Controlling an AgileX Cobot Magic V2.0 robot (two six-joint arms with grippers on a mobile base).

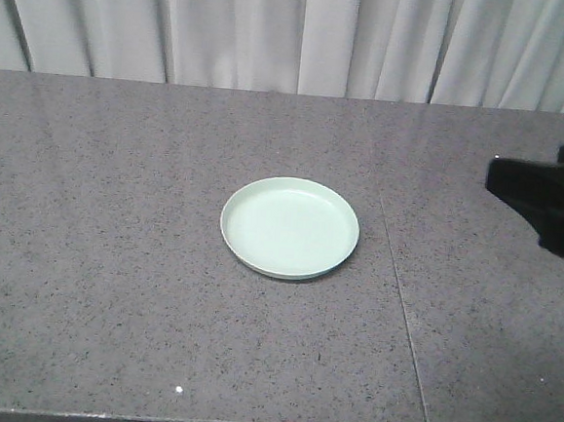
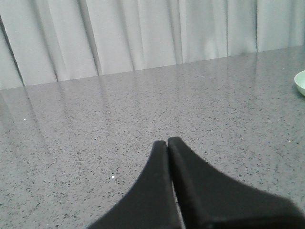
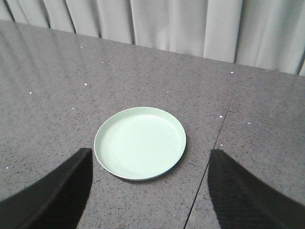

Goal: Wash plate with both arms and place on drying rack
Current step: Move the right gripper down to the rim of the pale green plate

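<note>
Two sets of black fingers and one plate share a dark grey speckled table point(image 1: 81, 283), with a pale pleated curtain point(image 1: 228, 26) hanging behind its far edge. On the left, seen only from the left wrist camera, the left fingers point(image 2: 167, 148) are pressed flat together with no gap between them and nothing held. They point out over the table, and a sliver of the plate's rim shows at that view's right edge. Near the middle of the table, the plate point(image 1: 289, 227) lies flat, right way up. It is round and pale mint green, with a low raised rim. Just to the right of the plate, a thin seam point(image 1: 401, 308) runs front to back across the table top. Further right, the black bulk of the right arm point(image 1: 552, 193) juts in from the edge of the front view, well apart from the plate. From the right wrist camera, the right fingers point(image 3: 66, 191) are spread wide and hold nothing, with the plate framed between them, untouched.
</note>
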